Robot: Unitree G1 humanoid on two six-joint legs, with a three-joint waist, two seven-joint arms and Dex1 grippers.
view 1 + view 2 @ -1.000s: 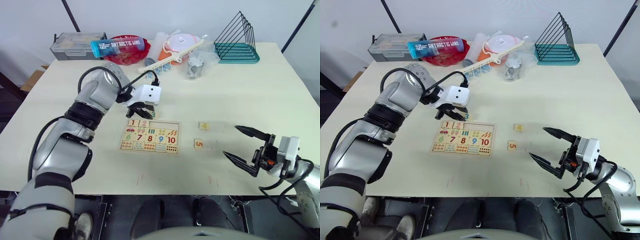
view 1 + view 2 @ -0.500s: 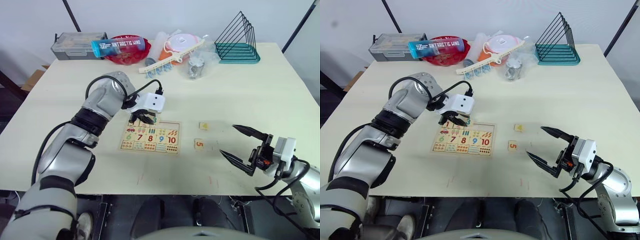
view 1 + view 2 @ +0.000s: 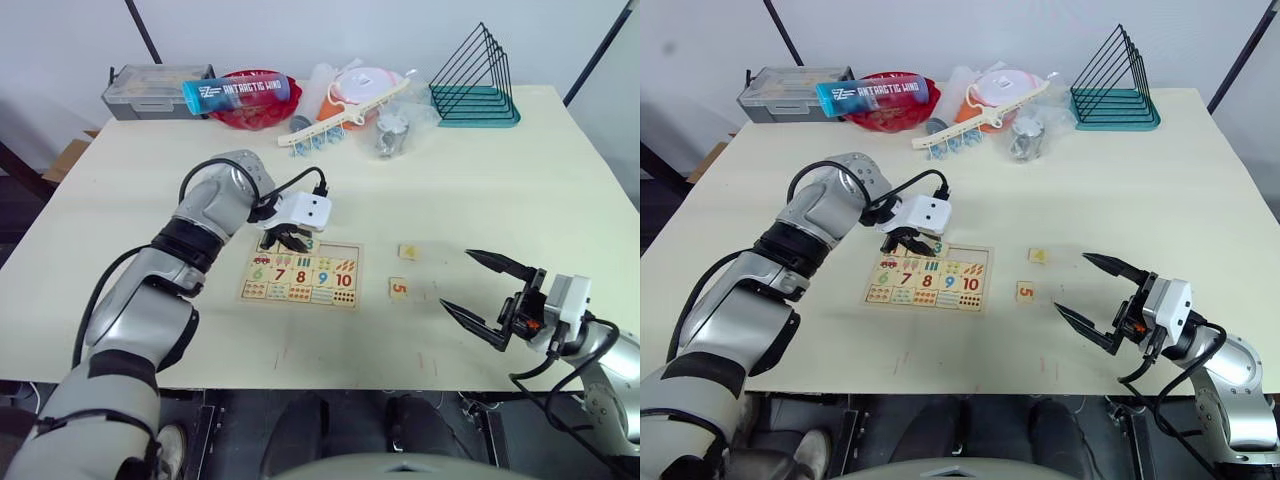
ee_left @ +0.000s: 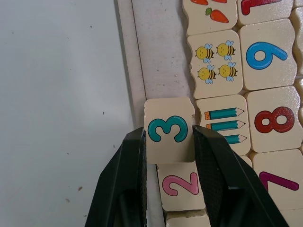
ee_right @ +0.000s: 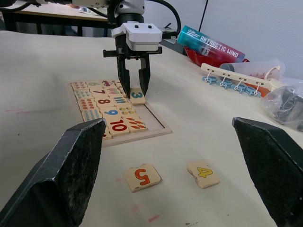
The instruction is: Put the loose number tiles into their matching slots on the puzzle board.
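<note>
The puzzle board (image 3: 262,291) lies left of the table's centre, with tiles 6 to 10 and picture tiles in its lower rows. My left gripper (image 3: 291,241) stands over the board's top row, shut on the green 3 tile (image 4: 169,130). That tile sits beside the pink 2 tile (image 4: 182,184), which lies in its slot. Empty slots (image 4: 161,56) continue beyond the 3. The yellow 4 tile (image 3: 407,251) and the orange 5 tile (image 3: 398,288) lie loose on the table right of the board. My right gripper (image 3: 455,278) is open, well above the table right of the 5 tile.
Along the table's far edge stand a grey box (image 3: 152,90), a red bowl with a blue bottle (image 3: 236,93) on it, an orange-lidded container (image 3: 360,90), a white peg strip (image 3: 320,128), a plastic bag (image 3: 395,130) and a teal wire rack (image 3: 476,82).
My left gripper has moved with the 3 tile down to the board's top row, and now covers the 1 and 2. The right gripper has barely shifted.
</note>
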